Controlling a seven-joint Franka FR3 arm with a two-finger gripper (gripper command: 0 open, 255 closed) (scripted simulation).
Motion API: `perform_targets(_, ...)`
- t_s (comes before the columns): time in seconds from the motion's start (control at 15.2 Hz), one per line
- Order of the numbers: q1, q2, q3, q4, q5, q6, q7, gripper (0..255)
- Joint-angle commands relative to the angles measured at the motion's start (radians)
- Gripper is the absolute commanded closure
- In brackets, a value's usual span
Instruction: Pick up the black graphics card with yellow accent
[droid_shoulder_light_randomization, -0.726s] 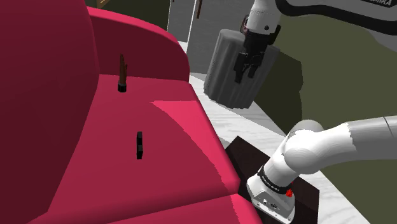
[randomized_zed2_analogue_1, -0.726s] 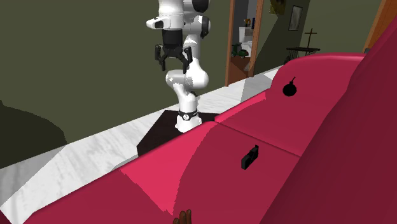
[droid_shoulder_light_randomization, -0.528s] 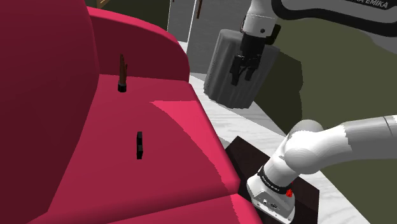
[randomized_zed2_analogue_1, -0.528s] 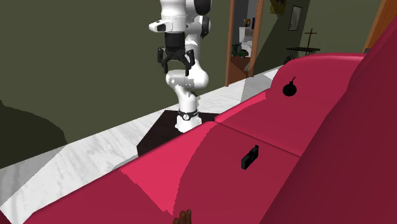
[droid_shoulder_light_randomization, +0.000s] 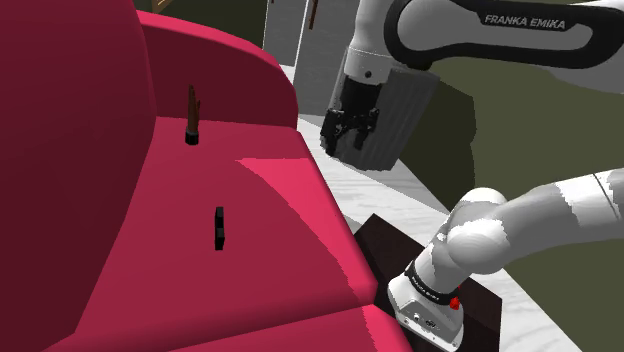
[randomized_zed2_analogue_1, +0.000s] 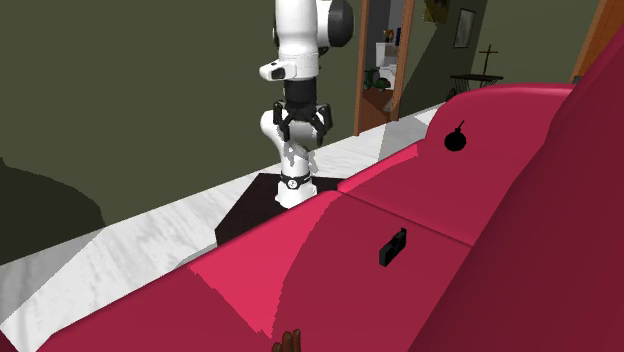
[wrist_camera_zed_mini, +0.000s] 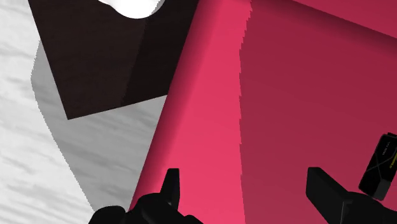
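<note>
The black graphics card (droid_shoulder_light_randomization: 219, 228) stands on edge on the red sofa seat (droid_shoulder_light_randomization: 260, 215), a small flat block; it also appears in the second exterior view (randomized_zed2_analogue_1: 393, 246). In the wrist view the card (wrist_camera_zed_mini: 382, 167) shows a thin yellow line and lies just beyond the right fingertip (wrist_camera_zed_mini: 327, 189), off to its side. My gripper (droid_shoulder_light_randomization: 347, 131) hangs open in the air above the sofa's front edge, well above the card and to the shoulder view's right of it. Nothing is between the fingers (wrist_camera_zed_mini: 170, 184). From the second exterior view the gripper (randomized_zed2_analogue_1: 298, 128) hovers over the sofa's front edge.
A dark upright object (droid_shoulder_light_randomization: 191, 116) stands further back on the sofa seat. A black round item (randomized_zed2_analogue_1: 457, 138) rests on the sofa seat. The dark stand box (wrist_camera_zed_mini: 105, 60) sits on the pale marbled floor (wrist_camera_zed_mini: 38, 153) beside the sofa. A grey ribbed cylinder (droid_shoulder_light_randomization: 385, 115) stands behind the gripper.
The arm has swung the gripper down and toward the sofa, leftward in the shoulder view. The card has not moved. The fingers stay open.
</note>
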Motion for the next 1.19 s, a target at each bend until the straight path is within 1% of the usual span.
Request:
perform_targets(0.0, 0.005, 0.043, 0.037, -0.013, 0.032, 0.067, 0.057, 0)
perform_targets(0.33, 0.01, 0.168, 0.119, -0.006, 0.088, 0.213, 0.183, 0)
perform_targets(0.59, 0.01, 0.291, 0.181, 0.025, 0.109, 0.329, 0.286, 0)
perform_targets(0.86, 0.007, 0.43, 0.236, 0.08, 0.101, 0.439, 0.394, 0)
perform_targets(1.12, 0.01, 0.582, 0.279, 0.156, 0.06, 0.537, 0.512, 0)
